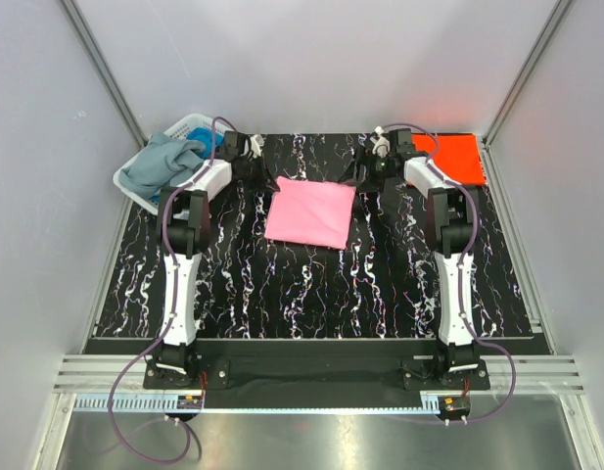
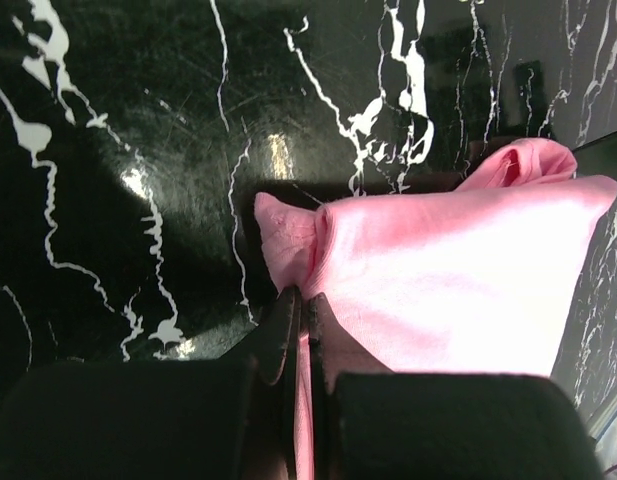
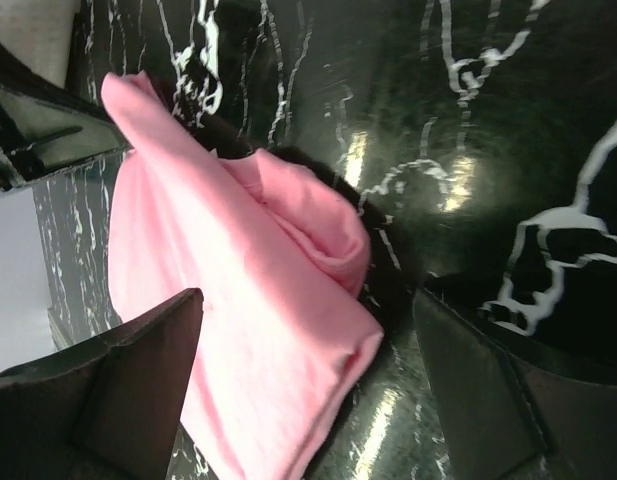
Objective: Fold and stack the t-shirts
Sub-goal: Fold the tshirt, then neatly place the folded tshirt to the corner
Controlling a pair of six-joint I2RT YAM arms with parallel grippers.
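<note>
A pink t-shirt (image 1: 311,212) lies folded into a rough square at the middle back of the black marbled table (image 1: 311,294). My left gripper (image 1: 266,176) is at its far left corner. The left wrist view shows that gripper (image 2: 306,296) shut on a pinch of the pink t-shirt (image 2: 448,270). My right gripper (image 1: 356,174) is at the far right corner. In the right wrist view it (image 3: 306,300) stands open, its fingers (image 3: 138,380) straddling the shirt's folded corner (image 3: 268,290) without touching it. A bright orange-red t-shirt (image 1: 456,157) lies flat at the back right.
A white lattice basket (image 1: 181,127) stands at the back left, with a grey-blue shirt (image 1: 160,166) and a blue one (image 1: 209,140) heaped in it. Grey walls close in the table on three sides.
</note>
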